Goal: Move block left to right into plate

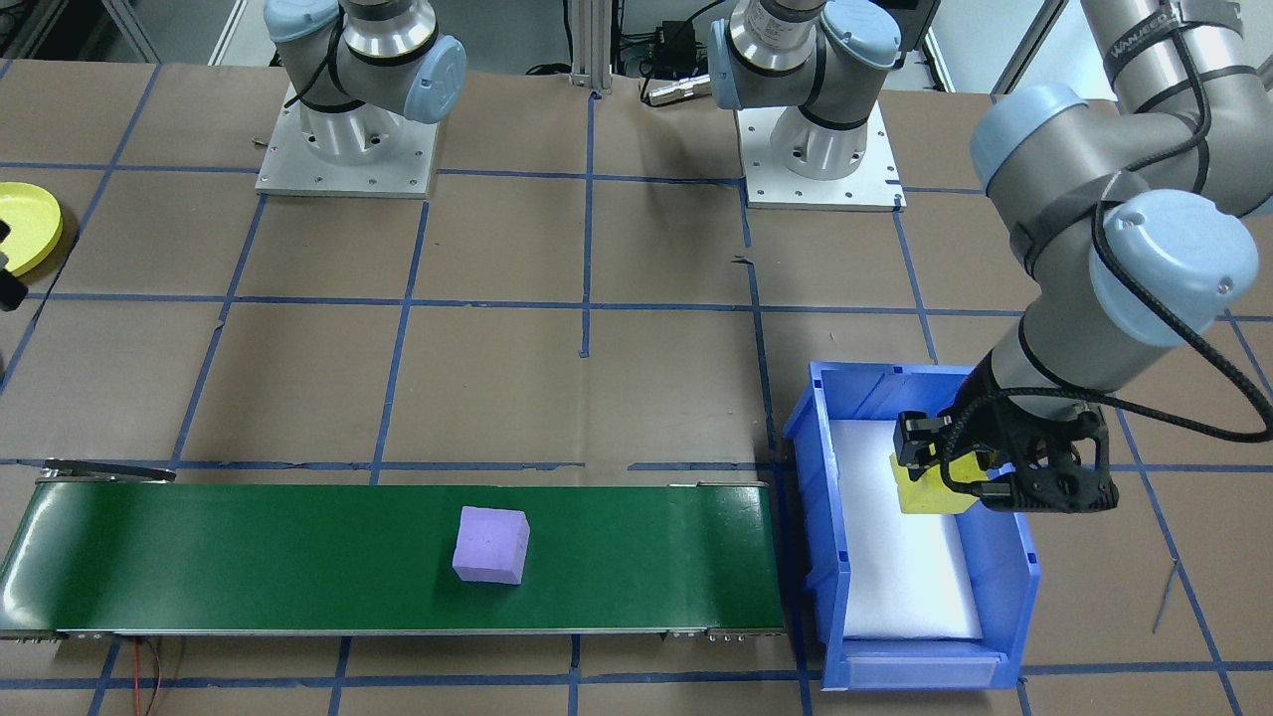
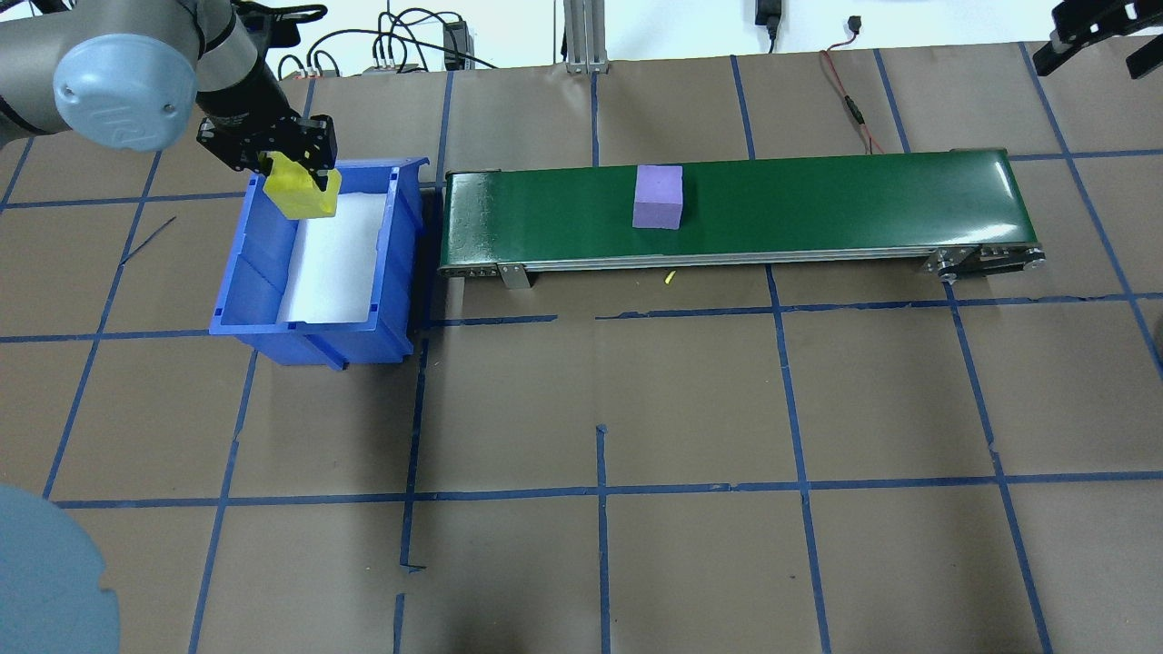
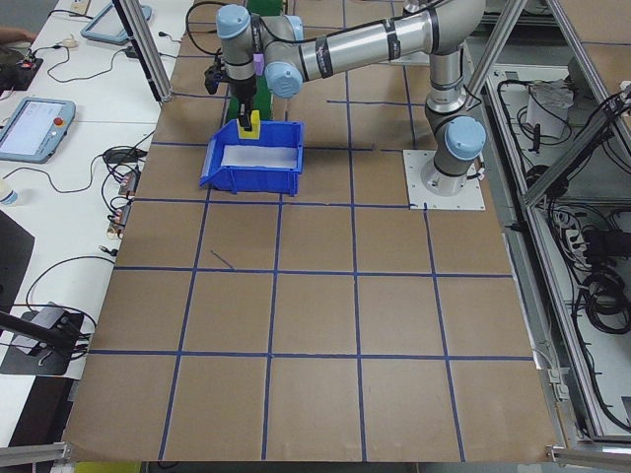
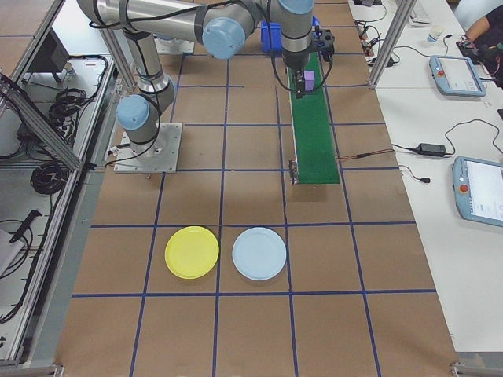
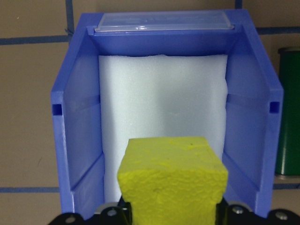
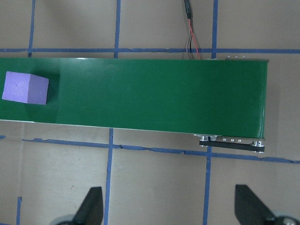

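Note:
My left gripper [image 1: 950,475] is shut on a yellow foam block [image 5: 172,183] and holds it just above the far end of the blue bin [image 2: 243,282]. A purple block [image 2: 657,196] lies on the green conveyor belt [image 2: 818,200], near its middle. My right gripper [image 6: 168,192] is open and empty, high above the table beside the belt's right end. The yellow plate [image 4: 192,252] lies on the table beyond that end of the belt, and also shows at the left edge of the front-facing view as the plate [image 1: 25,224].
A light blue plate [image 4: 259,254] lies next to the yellow one. White foam [image 5: 161,122] lines the bin's floor. A red and black cable [image 2: 849,100] runs behind the belt. A white table with tablets runs along one side of the work table.

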{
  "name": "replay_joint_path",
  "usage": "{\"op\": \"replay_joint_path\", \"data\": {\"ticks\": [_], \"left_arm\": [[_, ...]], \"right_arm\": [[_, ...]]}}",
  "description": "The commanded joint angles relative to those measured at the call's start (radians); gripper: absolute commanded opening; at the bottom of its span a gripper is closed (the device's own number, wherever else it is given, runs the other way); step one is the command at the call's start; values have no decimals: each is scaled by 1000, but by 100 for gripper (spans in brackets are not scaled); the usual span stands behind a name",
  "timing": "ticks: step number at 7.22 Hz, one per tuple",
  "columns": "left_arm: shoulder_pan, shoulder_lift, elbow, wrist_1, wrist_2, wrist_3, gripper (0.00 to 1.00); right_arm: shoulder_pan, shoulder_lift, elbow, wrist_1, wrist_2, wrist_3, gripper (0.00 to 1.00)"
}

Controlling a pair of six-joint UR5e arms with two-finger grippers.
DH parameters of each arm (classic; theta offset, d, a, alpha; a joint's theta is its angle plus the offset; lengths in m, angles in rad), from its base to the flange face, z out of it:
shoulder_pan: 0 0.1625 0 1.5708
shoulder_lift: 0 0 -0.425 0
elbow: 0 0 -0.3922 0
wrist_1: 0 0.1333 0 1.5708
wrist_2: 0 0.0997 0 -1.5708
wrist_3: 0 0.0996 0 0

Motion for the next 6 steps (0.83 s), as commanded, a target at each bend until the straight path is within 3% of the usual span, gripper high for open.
{"op": "replay_joint_path", "data": {"ticks": [1,2,4,6], "left_arm": [[-107,17,6,4,4,-110,23],[-144,9,17,5,-6,-166,23],[-219,-62,17,91,-8,-217,23],[-236,-153,17,187,-9,-216,24]], "right_arm": [[-2,61,-71,61,6,-10,100],[-7,59,-52,102,17,-46,100],[-5,67,29,87,18,-50,100],[-5,91,137,-93,76,-36,100]]}}
